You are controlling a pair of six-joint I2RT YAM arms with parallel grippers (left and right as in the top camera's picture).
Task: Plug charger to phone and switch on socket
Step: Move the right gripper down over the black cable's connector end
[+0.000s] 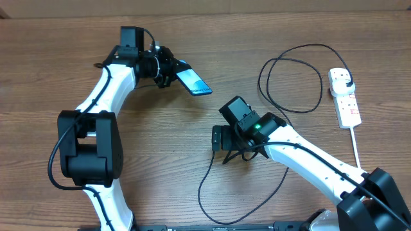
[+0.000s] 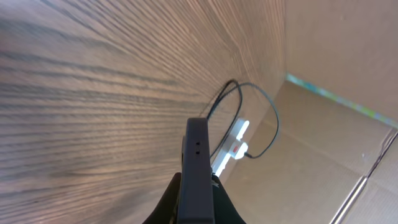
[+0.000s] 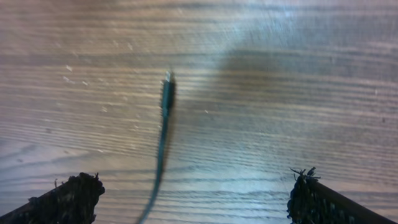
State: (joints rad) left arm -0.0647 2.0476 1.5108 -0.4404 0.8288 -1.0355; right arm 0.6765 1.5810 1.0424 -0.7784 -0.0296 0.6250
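Note:
The phone [image 1: 194, 82] is lifted off the table at the back left, blue screen up, and my left gripper [image 1: 171, 72] is shut on its left end. In the left wrist view the phone [image 2: 198, 165] stands edge-on between the black fingers [image 2: 166, 202]. The charger cable [image 1: 207, 192] loops across the table to its black plug [image 1: 347, 84] in the white socket strip [image 1: 347, 106]. My right gripper [image 1: 220, 147] hangs open over the cable's free end. The connector tip [image 3: 166, 87] lies on the wood between and ahead of the wide-apart fingertips [image 3: 74, 196].
The socket's thick white cord [image 1: 357, 151] runs toward the front right. Cable loops [image 1: 289, 80] lie left of the strip. The socket strip [image 2: 231, 148] and cable [image 2: 261, 106] also show far off in the left wrist view, before a cardboard wall [image 2: 336, 62].

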